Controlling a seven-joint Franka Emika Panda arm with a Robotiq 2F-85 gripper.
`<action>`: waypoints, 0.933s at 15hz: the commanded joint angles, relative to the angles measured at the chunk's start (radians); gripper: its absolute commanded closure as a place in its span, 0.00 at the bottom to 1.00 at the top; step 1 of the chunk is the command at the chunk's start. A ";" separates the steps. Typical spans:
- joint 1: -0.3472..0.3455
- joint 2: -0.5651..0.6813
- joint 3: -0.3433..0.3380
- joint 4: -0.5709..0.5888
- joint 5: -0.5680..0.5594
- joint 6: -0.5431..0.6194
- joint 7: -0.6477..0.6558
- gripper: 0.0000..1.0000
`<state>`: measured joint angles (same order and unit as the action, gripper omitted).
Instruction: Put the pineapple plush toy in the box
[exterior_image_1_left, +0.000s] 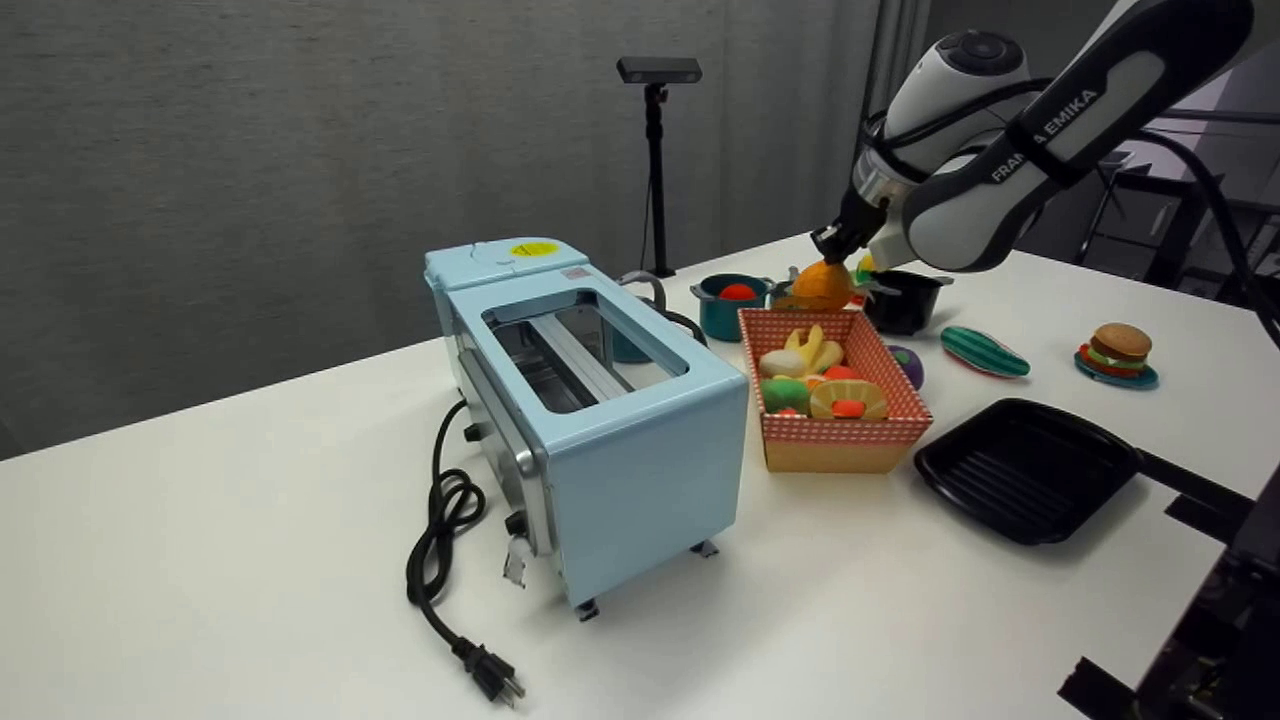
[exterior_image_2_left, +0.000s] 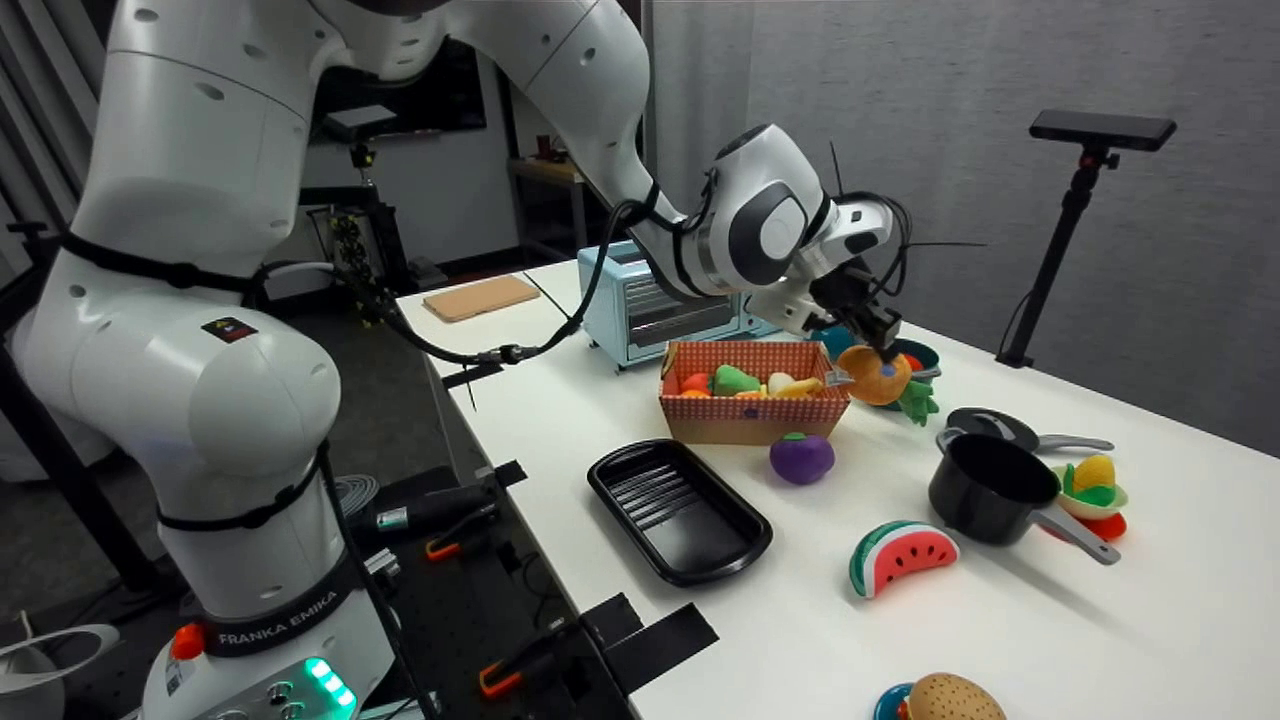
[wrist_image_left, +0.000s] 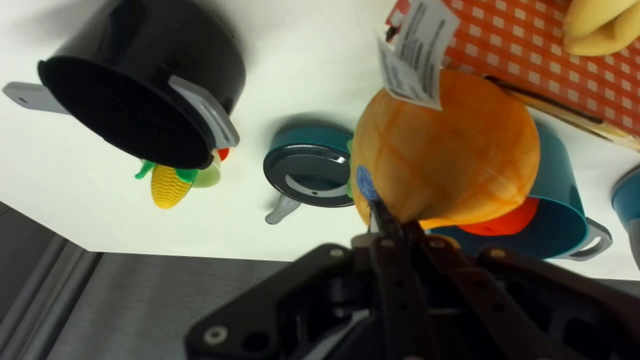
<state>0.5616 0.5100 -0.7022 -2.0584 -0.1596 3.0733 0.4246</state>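
Clutching pineapple plush toy in clenched pincer; both above bench, just outside box, at one short end. Plush close to box rim; contact cannot be told. Inside box: assorted toy food. Beside box: light-blue toaster, purple toy, black grill pan. Near same end of box: teal pot holding red-orange toy. Farther from box: watermelon toy, burger toy.

Arm outstretched; gripper aslant, downward, jaws nearly together
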 joint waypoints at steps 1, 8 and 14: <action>0.068 -0.086 -0.061 -0.100 -0.020 0.004 0.002 0.99; 0.196 -0.214 -0.185 -0.150 -0.035 0.005 0.022 0.99; 0.412 -0.223 -0.397 -0.202 -0.058 0.010 0.035 0.99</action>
<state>0.8599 0.3165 -0.9886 -2.2062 -0.1690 3.0731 0.4246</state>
